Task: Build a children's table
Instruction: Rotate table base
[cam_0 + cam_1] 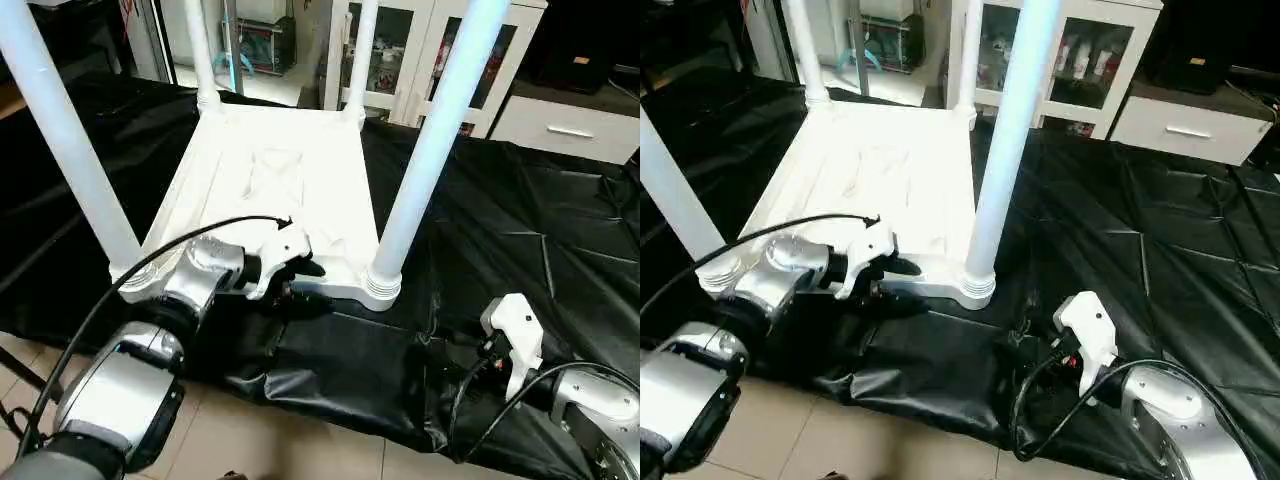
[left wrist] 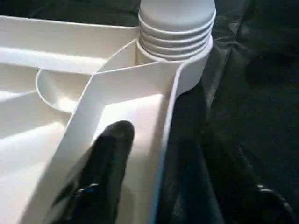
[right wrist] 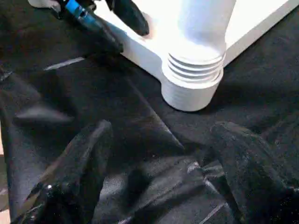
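Note:
The children's table lies upside down on a black sheet, its ribbed white tabletop (image 1: pixel 270 170) facing up. Legs stand in its corner sockets: the near right leg (image 1: pixel 430 150), the near left leg (image 1: pixel 65 140) and two far legs (image 1: pixel 203 50). My left gripper (image 1: pixel 305 283) straddles the tabletop's near rim (image 2: pixel 163 140), close to the near right socket (image 2: pixel 175 42). One black finger (image 2: pixel 110 158) lies inside the rim and the other outside, with gaps showing. My right gripper (image 3: pixel 163 186) hovers open over the sheet, a short way from that socket (image 3: pixel 191 88), holding nothing.
The black sheet (image 1: pixel 520 220) covers the work surface and hangs in folds over the near edge. Tiled floor (image 1: pixel 260 440) lies below it. A white glass-door cabinet (image 1: pixel 420 50) and a white drawer unit (image 1: pixel 570 130) stand behind. A black cable (image 1: pixel 150 260) loops over my left forearm.

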Tool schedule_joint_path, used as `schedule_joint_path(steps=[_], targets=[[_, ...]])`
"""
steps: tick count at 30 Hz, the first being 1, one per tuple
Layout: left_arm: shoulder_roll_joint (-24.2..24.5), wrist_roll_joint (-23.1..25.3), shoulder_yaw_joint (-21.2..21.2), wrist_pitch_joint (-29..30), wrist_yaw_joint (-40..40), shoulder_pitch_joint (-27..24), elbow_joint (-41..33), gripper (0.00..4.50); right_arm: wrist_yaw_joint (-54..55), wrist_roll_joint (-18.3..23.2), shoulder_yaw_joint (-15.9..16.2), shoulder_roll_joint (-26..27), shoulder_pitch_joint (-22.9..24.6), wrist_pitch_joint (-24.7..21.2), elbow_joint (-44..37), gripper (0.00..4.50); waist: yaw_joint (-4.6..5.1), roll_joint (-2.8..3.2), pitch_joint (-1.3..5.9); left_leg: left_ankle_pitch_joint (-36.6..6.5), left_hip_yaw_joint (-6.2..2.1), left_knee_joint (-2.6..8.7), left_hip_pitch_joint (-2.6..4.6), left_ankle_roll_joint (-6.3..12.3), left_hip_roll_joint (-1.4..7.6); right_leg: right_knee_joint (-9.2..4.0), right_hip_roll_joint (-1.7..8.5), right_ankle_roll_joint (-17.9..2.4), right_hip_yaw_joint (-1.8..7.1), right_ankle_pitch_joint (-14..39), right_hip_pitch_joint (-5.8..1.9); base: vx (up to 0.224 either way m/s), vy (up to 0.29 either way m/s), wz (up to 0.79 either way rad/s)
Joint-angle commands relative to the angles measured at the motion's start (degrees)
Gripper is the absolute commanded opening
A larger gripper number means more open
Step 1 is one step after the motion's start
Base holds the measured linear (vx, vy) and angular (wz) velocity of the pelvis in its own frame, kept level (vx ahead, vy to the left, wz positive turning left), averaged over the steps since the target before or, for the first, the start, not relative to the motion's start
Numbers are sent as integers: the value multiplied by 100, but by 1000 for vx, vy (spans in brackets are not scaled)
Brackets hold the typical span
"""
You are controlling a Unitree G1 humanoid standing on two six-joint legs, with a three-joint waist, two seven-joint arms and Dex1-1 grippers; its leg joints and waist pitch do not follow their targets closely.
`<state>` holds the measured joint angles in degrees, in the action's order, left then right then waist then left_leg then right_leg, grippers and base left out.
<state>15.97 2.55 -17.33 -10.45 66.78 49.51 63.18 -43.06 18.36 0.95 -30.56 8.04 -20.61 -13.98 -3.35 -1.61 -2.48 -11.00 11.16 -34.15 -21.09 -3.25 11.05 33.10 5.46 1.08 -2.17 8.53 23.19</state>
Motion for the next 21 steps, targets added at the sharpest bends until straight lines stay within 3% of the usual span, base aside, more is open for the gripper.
schedule_joint_path(steps=[1,5,6,13,21], targets=[[-42,139,-83,-69,36,111,69,232,-54,-2,-82,-99,7,25,-68,364,2,-14,325,-1796,-107,490,73,94,212,-358,263,-1203,152,1515,-220,0,0,0],[-80,144,-79,-45,52,154,105,210,-62,10,-79,-109,-25,7,-63,364,-10,-7,329,-1670,-98,479,79,160,215,-334,267,-1315,154,1292,-228,0,0,0],[-85,204,-134,-60,92,177,126,186,-79,5,-64,-118,-46,14,-44,364,-3,-38,328,-1660,-91,474,75,183,216,-332,266,-1333,154,1267,-229,0,0,0],[-187,401,-169,-84,77,230,258,134,-114,-1,-45,-155,-70,31,-23,364,-4,-12,308,-1865,-99,486,92,136,214,-389,277,-1190,158,1756,-210,0,0,0],[-126,514,-169,-63,85,229,335,59,-101,-9,-51,-132,-29,61,-44,364,-5,-4,326,-1683,-96,476,84,188,217,-340,263,-1341,154,1279,-229,0,0,0]])
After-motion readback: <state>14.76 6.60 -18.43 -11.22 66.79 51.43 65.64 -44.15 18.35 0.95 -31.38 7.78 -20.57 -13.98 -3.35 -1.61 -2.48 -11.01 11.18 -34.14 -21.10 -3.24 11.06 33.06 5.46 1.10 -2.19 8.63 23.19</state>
